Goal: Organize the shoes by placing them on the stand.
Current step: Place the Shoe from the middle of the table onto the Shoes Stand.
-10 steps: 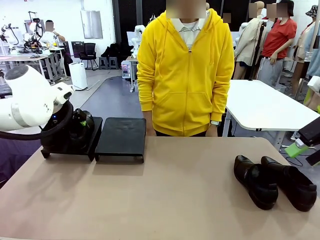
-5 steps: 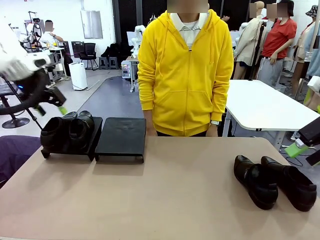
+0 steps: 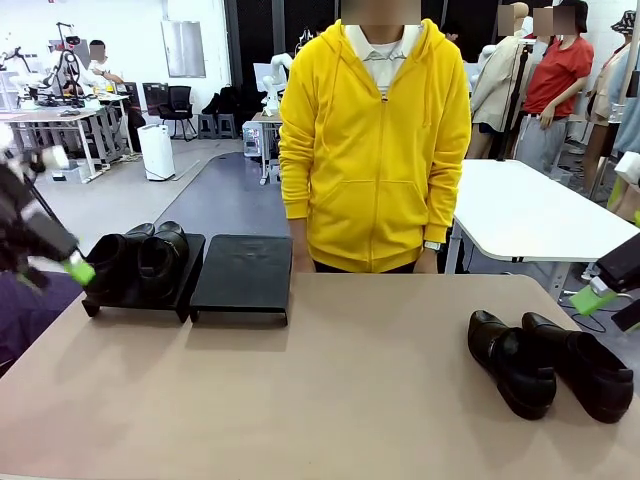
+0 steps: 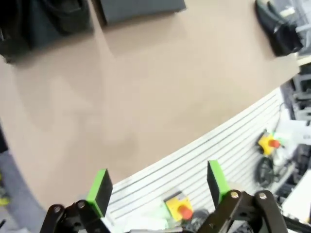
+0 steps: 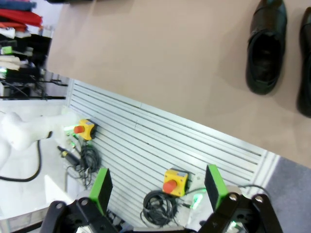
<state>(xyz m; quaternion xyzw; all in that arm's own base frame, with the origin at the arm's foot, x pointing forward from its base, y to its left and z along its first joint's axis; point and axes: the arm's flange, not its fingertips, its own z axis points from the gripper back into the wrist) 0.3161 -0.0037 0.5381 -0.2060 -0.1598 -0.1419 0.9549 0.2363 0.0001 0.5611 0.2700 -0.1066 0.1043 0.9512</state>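
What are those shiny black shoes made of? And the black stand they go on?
The shoes look like smooth leather or a leather look-alike: light glints off their toes. The stand looks like matte black plastic or painted metal; its flat trays barely shine, so I can't tell which.

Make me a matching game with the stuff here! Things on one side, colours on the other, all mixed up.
Things:
1. stand
2. person's hoodie
3. pads on the left hand
4. table

Colours:
A. yellow
B. tan
C. black
D. green

Pairs: 1-C, 2-A, 3-D, 4-B
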